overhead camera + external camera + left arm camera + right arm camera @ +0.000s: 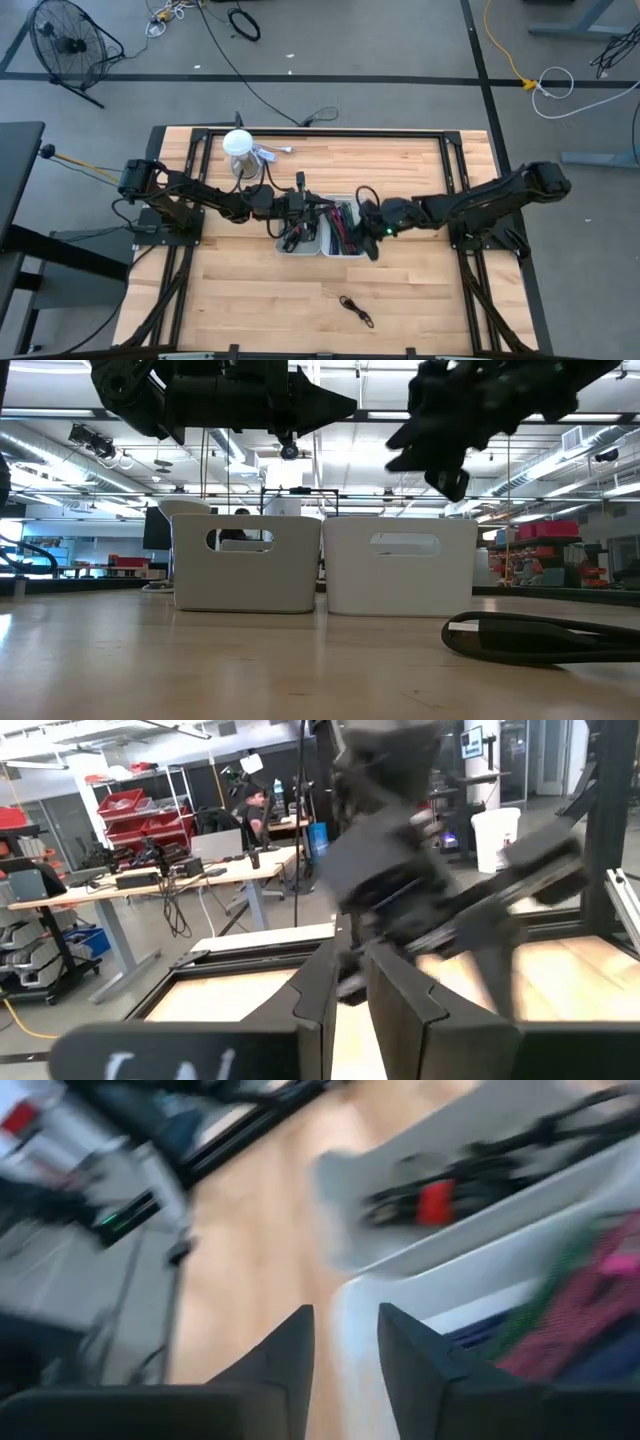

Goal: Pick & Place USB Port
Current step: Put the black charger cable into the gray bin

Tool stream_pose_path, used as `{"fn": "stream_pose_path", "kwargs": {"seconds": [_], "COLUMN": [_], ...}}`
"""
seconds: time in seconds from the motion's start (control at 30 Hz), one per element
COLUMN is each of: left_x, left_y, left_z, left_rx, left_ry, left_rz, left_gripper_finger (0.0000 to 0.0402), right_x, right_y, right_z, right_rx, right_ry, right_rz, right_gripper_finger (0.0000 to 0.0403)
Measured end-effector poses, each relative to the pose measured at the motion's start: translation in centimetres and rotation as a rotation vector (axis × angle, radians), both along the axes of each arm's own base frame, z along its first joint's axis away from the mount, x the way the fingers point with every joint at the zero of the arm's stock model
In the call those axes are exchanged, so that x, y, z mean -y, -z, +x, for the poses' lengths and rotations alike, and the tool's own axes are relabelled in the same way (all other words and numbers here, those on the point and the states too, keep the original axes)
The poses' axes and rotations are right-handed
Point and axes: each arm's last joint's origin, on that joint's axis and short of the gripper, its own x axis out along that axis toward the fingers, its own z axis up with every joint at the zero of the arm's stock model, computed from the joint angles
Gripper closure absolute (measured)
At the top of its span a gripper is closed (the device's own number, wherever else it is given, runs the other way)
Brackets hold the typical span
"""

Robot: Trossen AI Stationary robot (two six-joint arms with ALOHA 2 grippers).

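Cable lies alone, clear of bins.

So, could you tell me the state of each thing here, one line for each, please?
left gripper: above the left bin, fingers nearly together, nothing seen held.
right gripper: over the right bin's edge, fingers apart, empty.
left bin: upright, holds dark cables.
right bin: upright, holds pink and dark cables.
black cable: lying loose on the table, apart from the bins.
white cup: standing near the table's far edge.
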Motion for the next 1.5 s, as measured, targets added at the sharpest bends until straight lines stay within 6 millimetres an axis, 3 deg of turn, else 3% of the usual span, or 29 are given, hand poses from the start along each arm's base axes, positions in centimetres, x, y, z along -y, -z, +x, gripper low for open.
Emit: {"fn": "stream_pose_path", "kwargs": {"seconds": [0.33,0.6,0.83,1.33,1.5], "left_x": [0.0,0.1,0.1,2.1,2.9], "left_y": [0.0,0.0,0.2,0.8,0.8], "left_z": [0.0,0.0,0.0,-0.1,-0.2], "left_rx": [0.001,0.004,-0.009,-0.072,-0.080], "left_ry": [-0.001,0.009,0.009,0.068,0.093], "left_rz": [0.001,-0.062,-0.074,-0.071,-0.071], "left_gripper_finger": [0.0342,0.0342,0.0342,0.0342,0.0342], "right_x": [-6.8,-11.8,-14.8,-19.2,-20.0], "right_y": [-0.6,-0.4,0.5,3.5,4.2], "right_z": [-1.7,-4.2,-5.9,-2.1,-0.7], "right_rx": [0.006,-0.042,-0.077,-0.485,-0.499], "right_ry": [-0.267,-0.258,-0.171,-0.184,-0.174], "right_rz": [0.151,0.233,0.209,0.005,0.004], "right_gripper_finger": [0.0301,0.0301,0.0301,0.0325,0.0317]}}
